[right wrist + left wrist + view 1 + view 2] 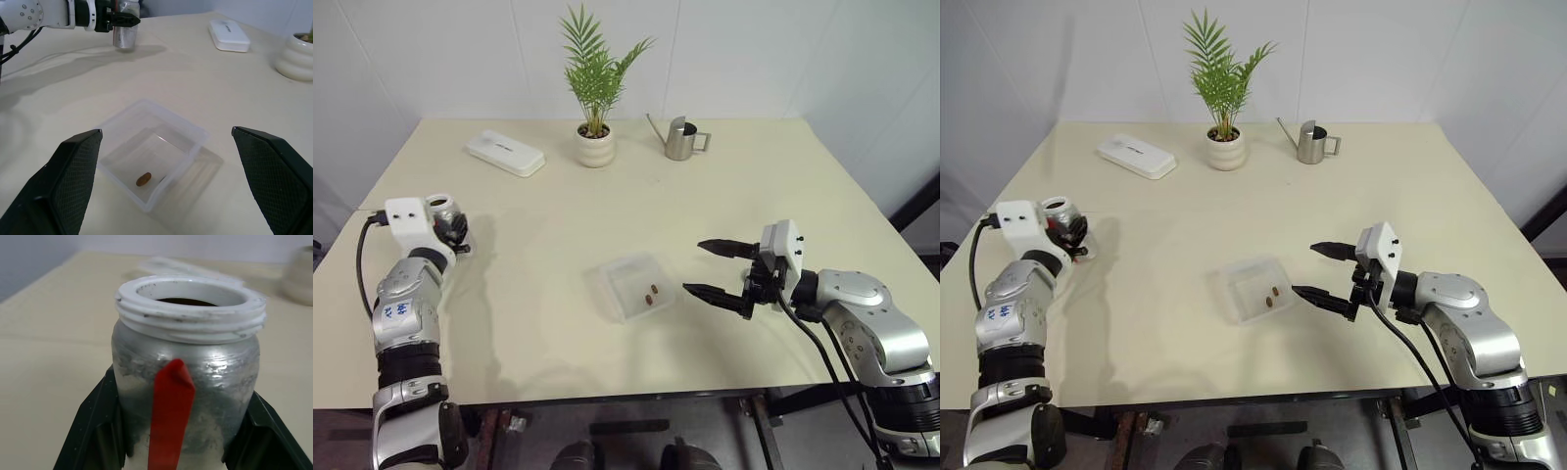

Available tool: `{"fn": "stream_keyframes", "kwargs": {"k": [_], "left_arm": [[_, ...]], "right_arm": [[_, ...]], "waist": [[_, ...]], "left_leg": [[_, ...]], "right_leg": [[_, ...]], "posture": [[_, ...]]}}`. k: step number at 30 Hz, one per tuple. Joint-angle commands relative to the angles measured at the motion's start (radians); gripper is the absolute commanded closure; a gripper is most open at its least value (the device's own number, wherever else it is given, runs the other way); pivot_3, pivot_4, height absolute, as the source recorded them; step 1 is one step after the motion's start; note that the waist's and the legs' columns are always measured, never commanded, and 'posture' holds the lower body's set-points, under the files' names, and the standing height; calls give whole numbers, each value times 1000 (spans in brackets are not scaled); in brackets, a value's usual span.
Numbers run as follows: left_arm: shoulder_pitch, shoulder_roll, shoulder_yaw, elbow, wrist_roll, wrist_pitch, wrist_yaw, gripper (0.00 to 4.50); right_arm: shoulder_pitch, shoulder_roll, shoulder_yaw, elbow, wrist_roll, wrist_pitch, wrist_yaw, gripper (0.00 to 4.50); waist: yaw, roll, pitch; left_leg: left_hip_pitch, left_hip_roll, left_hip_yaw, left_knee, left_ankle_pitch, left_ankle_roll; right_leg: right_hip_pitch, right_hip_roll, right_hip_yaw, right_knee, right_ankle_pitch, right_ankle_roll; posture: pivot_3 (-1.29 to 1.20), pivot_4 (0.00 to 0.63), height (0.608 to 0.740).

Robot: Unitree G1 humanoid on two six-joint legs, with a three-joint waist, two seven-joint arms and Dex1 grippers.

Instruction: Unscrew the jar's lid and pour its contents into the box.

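Jar [186, 377] clamped in left jaws | right jaws apart beside box [631, 285] | plant [594, 93], watering can [681, 138] far behind

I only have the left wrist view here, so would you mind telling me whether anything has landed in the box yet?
Observer: Yes, two small brown contents lie in the clear box, near the right gripper.
Operator: Thanks. What is the right gripper doing?
Observer: The right gripper hovers beside the box, fingers spread wide, holding nothing.
Operator: And does the jar stand on the table?
Observer: The left gripper holds the jar upright, its base at the table; contact is hard to tell.
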Motion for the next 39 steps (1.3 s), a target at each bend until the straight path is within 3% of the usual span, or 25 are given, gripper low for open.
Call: {"fn": "stream_keyframes", "kwargs": {"k": [1,8,19,28,35,39], "left_arm": [[40,16,12,2,-9,-132,-36,2221],[82,2,17,6,-49,-206,-62,14],[376,109,88,-196,-94,-154,-168,14],[602,284,40,-365,-105,-294,-506,14],[609,310,-28,-531,-202,-363,-744,14],[412,328,-170,-543,-248,-325,-870,14]], "right_arm": [[-23,6,-8,-7,2,-21,3,9],[-35,12,-10,4,3,-19,4,0],[-16,36,-44,-26,34,-40,-1,0],[-2,-6,-50,3,18,-76,60,0],[23,-63,-77,14,40,-20,68,0],[33,-74,-111,23,31,-57,73,0]], "waist": [[3,0,0],[7,0,0],[-19,-1,0],[-10,-1,0],[-18,0,-1],[-14,0,-1]], "left_leg": [[0,0,0,0,0,0],[0,0,0,-1,-1,-1],[0,1,1,-3,-2,-2],[0,2,0,-4,-8,-8],[1,2,3,-11,-7,-8],[0,4,4,-13,-3,-5]], "right_leg": [[0,0,0,0,0,0],[-1,-1,0,-1,0,0],[-2,-1,0,-1,0,0],[-3,-7,4,-4,1,-3],[-4,-8,9,-11,3,-5],[-4,-1,2,-11,3,-5]], "posture": [[0,150,740],[0,150,740],[0,150,740],[0,150,740],[0,150,740],[0,150,740]]}}
